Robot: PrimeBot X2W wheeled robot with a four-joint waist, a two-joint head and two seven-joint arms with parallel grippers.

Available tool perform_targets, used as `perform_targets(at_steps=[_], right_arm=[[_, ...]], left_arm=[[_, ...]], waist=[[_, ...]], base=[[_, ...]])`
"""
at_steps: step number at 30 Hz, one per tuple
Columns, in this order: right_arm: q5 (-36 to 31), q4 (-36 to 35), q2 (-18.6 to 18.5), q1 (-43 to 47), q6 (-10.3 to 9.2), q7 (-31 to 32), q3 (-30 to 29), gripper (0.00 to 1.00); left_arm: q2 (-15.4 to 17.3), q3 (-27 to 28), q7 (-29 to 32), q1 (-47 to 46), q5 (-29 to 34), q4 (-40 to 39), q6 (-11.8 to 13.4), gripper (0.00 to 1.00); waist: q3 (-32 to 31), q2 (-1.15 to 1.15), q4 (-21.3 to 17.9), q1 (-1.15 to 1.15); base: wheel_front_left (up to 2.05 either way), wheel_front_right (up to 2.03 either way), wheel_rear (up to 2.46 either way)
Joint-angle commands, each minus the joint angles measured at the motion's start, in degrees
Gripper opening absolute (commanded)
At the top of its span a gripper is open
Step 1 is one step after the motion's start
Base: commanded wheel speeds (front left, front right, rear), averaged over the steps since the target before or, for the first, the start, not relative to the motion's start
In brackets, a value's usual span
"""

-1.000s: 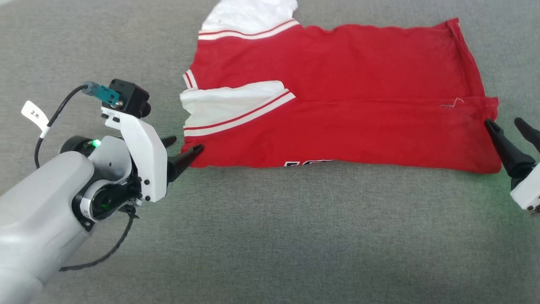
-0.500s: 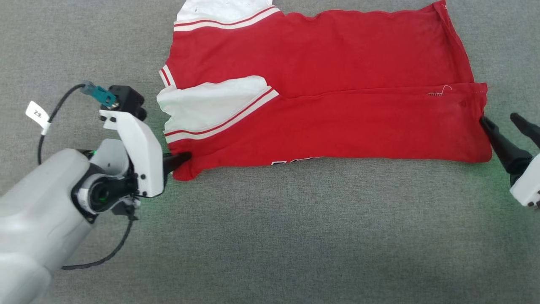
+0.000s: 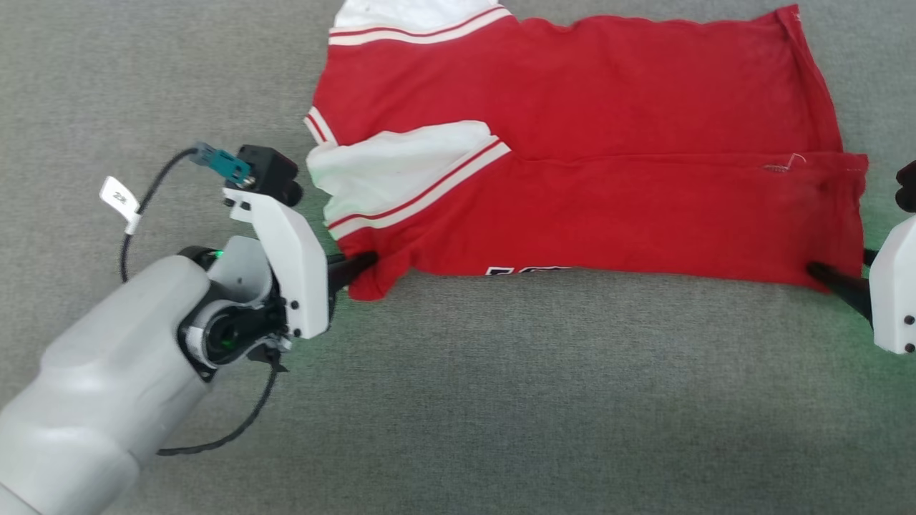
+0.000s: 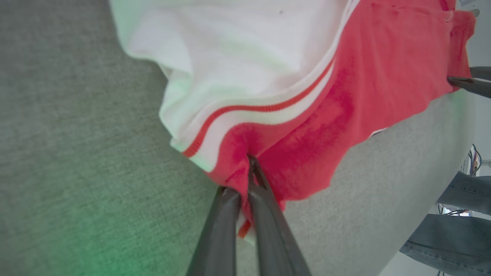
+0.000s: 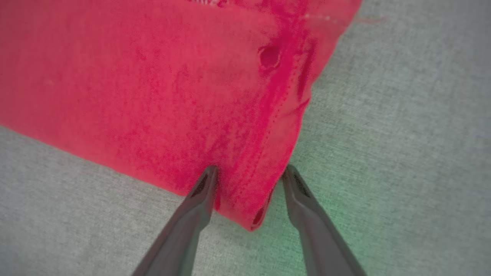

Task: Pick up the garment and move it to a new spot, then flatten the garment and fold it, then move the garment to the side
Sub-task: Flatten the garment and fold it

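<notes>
Though folded lengthwise, lies flat across the far part of the tabletop [image 3: 501, 400] as the garment [image 3: 608, 129] of red cloth. Shows one white sleeve [image 3: 401, 168] with red-and-white striped trim turned over the front at the left, and black white-edged letters [image 3: 526, 271] peeping from under the near fold.

Left pincer [image 3: 361, 263]: clenched on the near left corner, cloth bunched in the grip.

Right pincer [image 5: 249, 168]: closing, jaws still apart, one on each side of the near right hem corner.

Tabletop: grey, felt-like, tinged green beside both pincers. Beyond its edge in the left wrist view, a person's legs in jeans [image 4: 456, 230] and some cables [image 4: 473, 157].
</notes>
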Motion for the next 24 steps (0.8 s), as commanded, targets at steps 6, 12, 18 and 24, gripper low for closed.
perform_targets(at_steps=[6,12,18,24], right_arm=[[1.73,0.28,-0.49,2.23,-0.03,0.67,1.13,0.00],[3.10,-3.19,-2.93,7.09,-0.03,0.28,-0.22,0.00],[3.96,-7.87,-4.75,14.22,-0.03,1.68,-2.77,0.00],[2.17,-13.06,-2.92,20.57,-0.03,-1.23,-8.58,0.46]], left_arm=[[-0.37,-0.21,-3.03,3.18,0.18,1.40,-1.78,0.00],[4.24,1.16,-7.00,8.85,-1.72,-4.12,-2.82,0.00],[9.93,1.72,-9.67,15.30,-2.71,-12.58,-0.87,0.00],[13.87,1.96,-13.20,20.83,-2.89,-21.13,2.88,0.00]], waist=[[-2.35,0.00,0.77,0.00],[-4.23,0.00,0.15,0.00],[-5.01,0.00,-0.10,0.00],[-4.95,0.00,-0.24,0.00]], base=[[0.00,0.00,0.00],[0.00,0.00,0.00],[0.00,0.00,0.00],[0.00,0.00,0.00]])
